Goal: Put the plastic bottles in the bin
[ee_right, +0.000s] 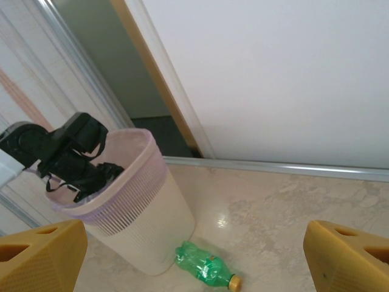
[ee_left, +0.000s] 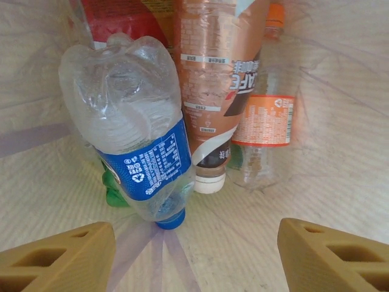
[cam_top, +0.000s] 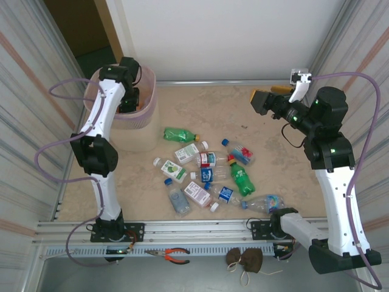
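Note:
The bin (cam_top: 138, 135) stands at the back left, its pink liner over the rim. My left gripper (cam_top: 128, 102) reaches down into it and stands open (ee_left: 194, 261), with nothing between its fingers (ee_left: 58, 258). Below it in the bin lie a clear bottle with a blue label (ee_left: 137, 140), a brown bottle (ee_left: 209, 91) and an orange-labelled one (ee_left: 267, 115). Several plastic bottles (cam_top: 209, 176) lie scattered mid-table, and a green one (cam_top: 180, 134) (ee_right: 206, 267) lies beside the bin (ee_right: 130, 207). My right gripper (cam_top: 260, 100) hangs open, high at the back right (ee_right: 194, 261).
Striped walls close in the left and right sides, and a white wall stands at the back. Orange-handled pliers (cam_top: 171, 254) and a brown pouch (cam_top: 245, 260) lie on the front rail near the arm bases. Bare tabletop (cam_top: 200, 106) stretches between the bin and my right gripper.

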Controlling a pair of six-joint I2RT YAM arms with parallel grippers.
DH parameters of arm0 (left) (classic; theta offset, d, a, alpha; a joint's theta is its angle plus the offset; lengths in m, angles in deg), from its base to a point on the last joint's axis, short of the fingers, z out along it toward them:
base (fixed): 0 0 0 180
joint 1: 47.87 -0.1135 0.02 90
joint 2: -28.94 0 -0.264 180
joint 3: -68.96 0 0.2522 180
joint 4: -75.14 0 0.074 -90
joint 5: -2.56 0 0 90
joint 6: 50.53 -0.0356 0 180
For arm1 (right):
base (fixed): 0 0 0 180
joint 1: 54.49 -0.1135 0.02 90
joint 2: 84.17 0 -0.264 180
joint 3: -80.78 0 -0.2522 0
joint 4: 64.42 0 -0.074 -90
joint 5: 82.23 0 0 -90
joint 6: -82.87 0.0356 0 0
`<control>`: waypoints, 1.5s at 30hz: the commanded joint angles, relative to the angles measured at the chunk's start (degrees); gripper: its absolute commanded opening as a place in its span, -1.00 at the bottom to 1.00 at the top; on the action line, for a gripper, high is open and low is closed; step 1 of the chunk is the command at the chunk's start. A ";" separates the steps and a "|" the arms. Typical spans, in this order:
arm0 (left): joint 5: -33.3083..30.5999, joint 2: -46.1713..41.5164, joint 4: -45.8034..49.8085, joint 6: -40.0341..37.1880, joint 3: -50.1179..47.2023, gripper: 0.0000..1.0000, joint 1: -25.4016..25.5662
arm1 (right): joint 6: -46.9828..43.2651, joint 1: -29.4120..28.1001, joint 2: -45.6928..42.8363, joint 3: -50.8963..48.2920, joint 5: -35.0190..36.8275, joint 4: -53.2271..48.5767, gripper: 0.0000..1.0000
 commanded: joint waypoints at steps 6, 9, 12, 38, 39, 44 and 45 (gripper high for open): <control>-2.14 -6.57 -5.73 -10.58 2.05 0.37 -0.29 | -1.37 0.31 3.56 0.73 5.43 -7.13 0.81; -3.10 -8.70 -9.96 -17.61 1.15 0.35 -0.29 | -4.21 0.34 5.77 0.88 6.39 -11.68 0.81; -3.15 -11.90 -15.79 -24.92 -1.69 0.33 0.05 | -7.77 0.36 8.96 1.34 6.90 -16.43 0.79; 37.26 -49.66 -68.12 -78.03 -49.31 0.32 -4.33 | -21.88 -19.69 50.17 13.24 33.72 -31.97 0.24; 37.11 -50.41 -67.83 -78.43 -49.91 0.33 -4.33 | -22.15 -19.81 51.40 13.78 34.33 -32.17 0.22; 35.25 -53.82 -66.63 -80.93 -53.37 0.33 -4.33 | -24.65 -19.83 57.48 16.37 34.98 -33.26 0.19; 36.00 -54.24 -67.04 -82.08 -54.10 0.32 -4.33 | -25.00 -19.84 58.44 16.73 34.80 -33.17 0.19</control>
